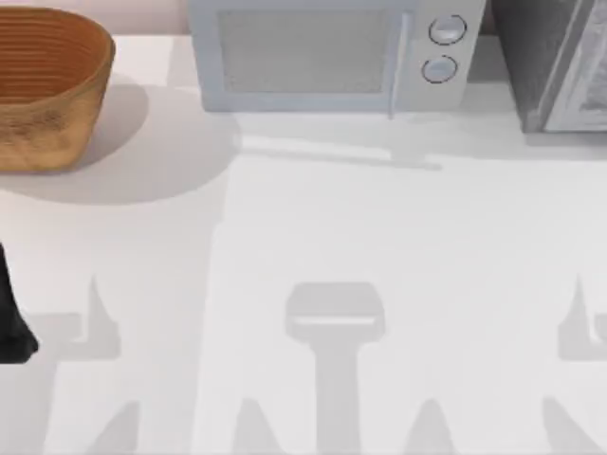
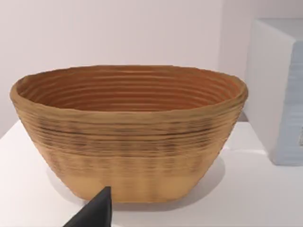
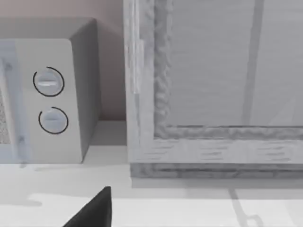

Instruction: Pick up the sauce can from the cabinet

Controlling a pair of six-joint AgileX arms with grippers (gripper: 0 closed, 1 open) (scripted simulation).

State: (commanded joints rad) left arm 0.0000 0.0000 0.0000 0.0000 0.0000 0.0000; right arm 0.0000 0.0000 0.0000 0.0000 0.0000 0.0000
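Observation:
The sauce can is hidden from view. The grey cabinet (image 1: 545,62) stands at the table's back right corner. In the right wrist view its pale framed front (image 3: 213,75) is close ahead, and nothing of its inside shows. A dark tip of my right gripper (image 3: 94,212) sits low in that view, short of the cabinet. My left arm (image 1: 11,318) is a dark shape at the table's left edge. A dark tip of my left gripper (image 2: 94,213) points at the woven basket.
A brown woven basket (image 1: 43,85) (image 2: 128,137) stands at the back left. A white microwave (image 1: 327,52) (image 3: 47,94) with two round knobs sits at the back middle, just left of the cabinet. The white tabletop (image 1: 313,227) stretches in front of them.

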